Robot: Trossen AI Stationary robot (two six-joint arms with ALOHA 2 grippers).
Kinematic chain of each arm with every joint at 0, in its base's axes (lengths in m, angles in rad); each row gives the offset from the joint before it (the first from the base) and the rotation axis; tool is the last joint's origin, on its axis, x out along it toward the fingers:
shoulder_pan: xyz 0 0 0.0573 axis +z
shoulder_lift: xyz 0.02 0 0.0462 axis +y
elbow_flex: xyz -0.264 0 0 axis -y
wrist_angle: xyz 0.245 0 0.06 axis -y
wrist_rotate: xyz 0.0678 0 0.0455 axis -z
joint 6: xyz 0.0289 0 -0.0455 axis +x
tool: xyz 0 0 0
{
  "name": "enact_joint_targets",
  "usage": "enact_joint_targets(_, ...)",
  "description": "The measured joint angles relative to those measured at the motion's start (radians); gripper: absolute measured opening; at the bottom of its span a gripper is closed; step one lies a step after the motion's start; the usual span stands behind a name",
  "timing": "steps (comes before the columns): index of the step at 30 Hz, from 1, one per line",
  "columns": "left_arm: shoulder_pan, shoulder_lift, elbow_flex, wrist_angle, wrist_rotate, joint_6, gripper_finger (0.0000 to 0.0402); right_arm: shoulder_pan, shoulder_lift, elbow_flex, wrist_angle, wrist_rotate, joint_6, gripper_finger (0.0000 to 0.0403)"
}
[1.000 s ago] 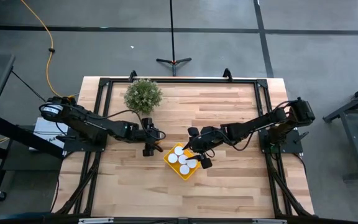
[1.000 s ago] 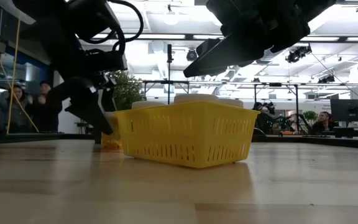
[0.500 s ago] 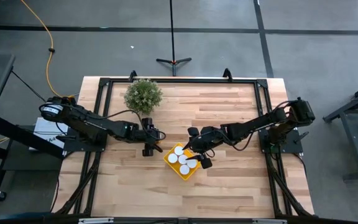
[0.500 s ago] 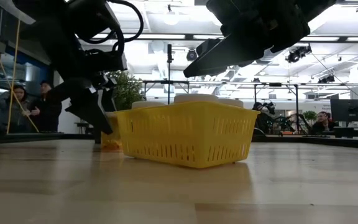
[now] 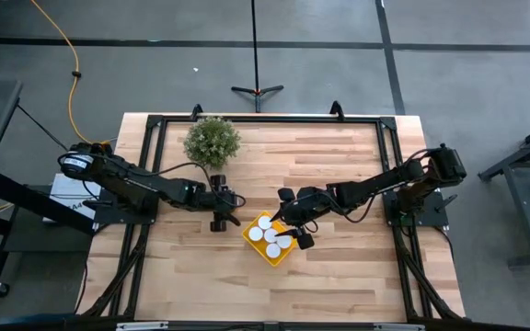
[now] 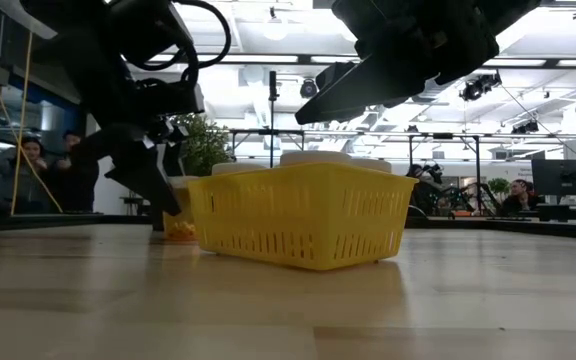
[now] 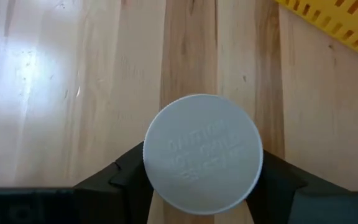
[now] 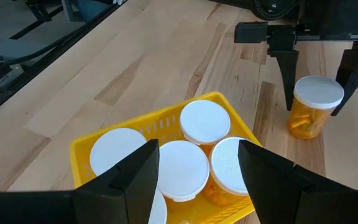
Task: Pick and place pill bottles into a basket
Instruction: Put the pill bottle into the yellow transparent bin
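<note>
A pale butcher-block wooden table (image 5: 339, 165) with a black frame stands on a grey floor; the low view looks across it into a bright workshop with ceiling lights, monitors and people (image 6: 53, 170) at the far left. A yellow cable (image 5: 63, 46) runs over the floor and a black stand (image 5: 256, 90) sits beyond the table's far edge.

The yellow basket (image 5: 288, 252) rests flat near the table's middle, turned at an angle to the table edges. Inside it, pill bottles stand upright with their long axes vertical and white caps (image 8: 204, 121) facing up; the right wrist view shows at least four caps packed side by side. One more pill bottle (image 8: 312, 112) stands upright on the wood just beside the basket, on the left arm's side, cap up.

The left gripper (image 8: 319, 74) is lowered over that loose bottle, its two dark fingers (image 7: 120, 177) standing on either side of the cap; from the right wrist view the fingers are closed up against the bottle's sides. The right gripper (image 5: 293, 232) hangs above the basket's edge with its fingers apart, holding nothing.

A round green potted plant (image 5: 213, 142) stands near the far-left corner, well apart from the basket. Only the basket wall lies between the loose bottle and the others.
</note>
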Motion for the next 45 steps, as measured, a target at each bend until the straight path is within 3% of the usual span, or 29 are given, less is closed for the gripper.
enact_joint_targets(6,0.0,-0.001,0.031,-0.037,0.029,-0.003,0.024,-0.002,0.0,0.0,0.0,0.0,0.002,0.0211)
enact_joint_targets(17,-0.001,-0.002,0.21,-0.248,0.07,-0.011,0.0239,-0.002,0.0,0.0,-0.006,0.011,0.006,0.0211)
enact_joint_targets(23,-0.001,-0.002,0.272,-0.256,0.158,-0.003,0.024,-0.007,-0.031,0.0,-0.068,0.136,0.028,0.0211)
enact_joint_targets(30,-0.001,-0.002,0.335,-0.318,0.163,0.013,0.0241,-0.009,-0.08,0.0,-0.092,0.139,0.035,0.0211)
enact_joint_targets(45,-0.018,-0.002,0.409,-0.301,0.315,0.008,0.0241,-0.01,-0.087,0.0,-0.164,0.148,0.036,0.0211)
